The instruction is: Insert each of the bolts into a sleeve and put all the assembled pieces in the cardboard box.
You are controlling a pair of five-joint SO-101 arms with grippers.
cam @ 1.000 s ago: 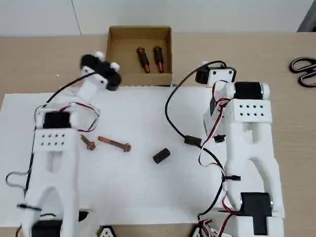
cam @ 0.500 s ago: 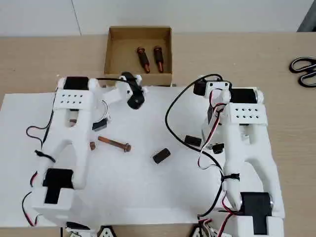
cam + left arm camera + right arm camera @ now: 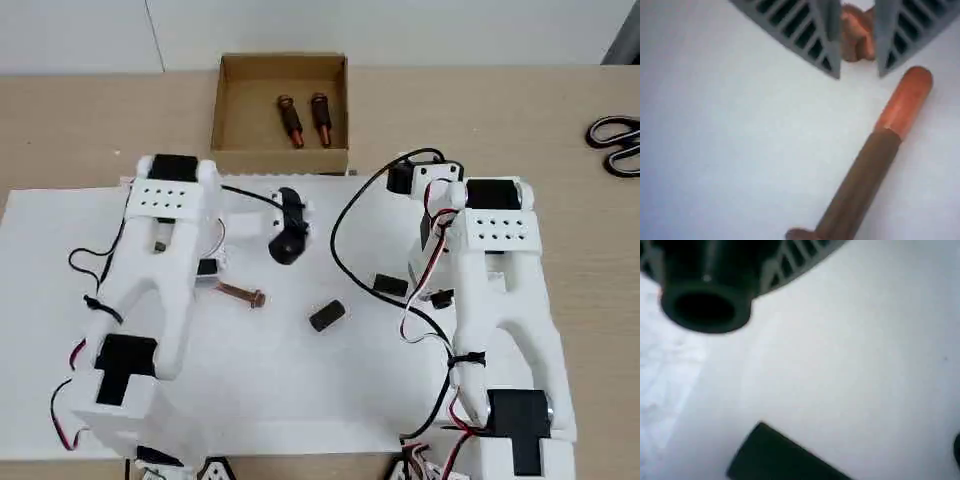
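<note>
Left gripper (image 3: 858,72), fingers apart, straddles the short bolt (image 3: 857,30), mostly hidden; right gripper (image 3: 715,265) clamps the held sleeve (image 3: 705,307).
Long bolt (image 3: 875,160) head cut off, just beside; loose sleeve (image 3: 327,315) on white sheet (image 3: 300,390), bare paper around.

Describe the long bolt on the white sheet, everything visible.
The long bolt lies flat and loose on the white sheet. Looks like copper-brown metal: smooth orange tip, darker shank, wider head at the end nearer the black sleeve, apart from it. The tip lies just beside the left gripper, ungripped.

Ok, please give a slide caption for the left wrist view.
Left gripper straddling a short bolt beside a longer bolt.
</note>
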